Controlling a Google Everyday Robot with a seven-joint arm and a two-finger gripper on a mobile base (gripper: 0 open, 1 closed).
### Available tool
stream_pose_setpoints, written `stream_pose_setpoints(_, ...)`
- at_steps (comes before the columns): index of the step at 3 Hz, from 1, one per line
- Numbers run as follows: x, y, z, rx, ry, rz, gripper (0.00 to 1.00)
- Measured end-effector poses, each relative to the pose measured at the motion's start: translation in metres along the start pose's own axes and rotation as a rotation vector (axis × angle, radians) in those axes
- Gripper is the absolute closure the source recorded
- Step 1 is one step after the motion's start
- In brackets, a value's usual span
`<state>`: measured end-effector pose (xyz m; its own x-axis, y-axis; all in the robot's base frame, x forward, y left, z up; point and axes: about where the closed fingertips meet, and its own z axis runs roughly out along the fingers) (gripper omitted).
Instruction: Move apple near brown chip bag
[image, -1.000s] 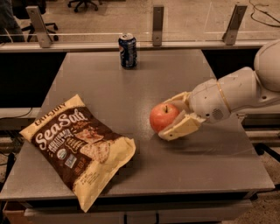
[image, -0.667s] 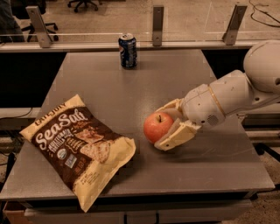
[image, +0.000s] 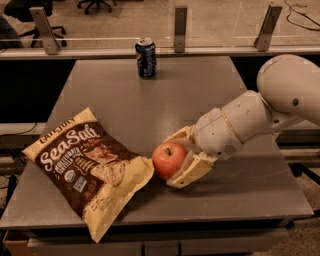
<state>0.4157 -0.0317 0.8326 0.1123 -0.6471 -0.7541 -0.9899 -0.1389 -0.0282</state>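
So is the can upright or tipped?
Upright: the can stands rim up. The tool is letting go of the apple beside the brown chip bag.

The round red-orange apple (image: 167, 159), dark stem pointing up, is sitting at the front middle of the counter (image: 125, 100), with the pincer (image: 172, 163) opening to release it from the right. It is resting just beside the cream-yellow corner of the brown chip bag (image: 87, 167), which is lying flat, "Sea Salt" lettering facing up.
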Motion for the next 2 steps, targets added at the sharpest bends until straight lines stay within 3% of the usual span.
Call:
stream_pose_setpoints(1,-0.0002,0.0,-0.0001,0.0,0.0,0.0,0.06)
stream_pose_setpoints(2,-0.0028,-0.0039,-0.0065,0.036,0.01,-0.025,0.0)
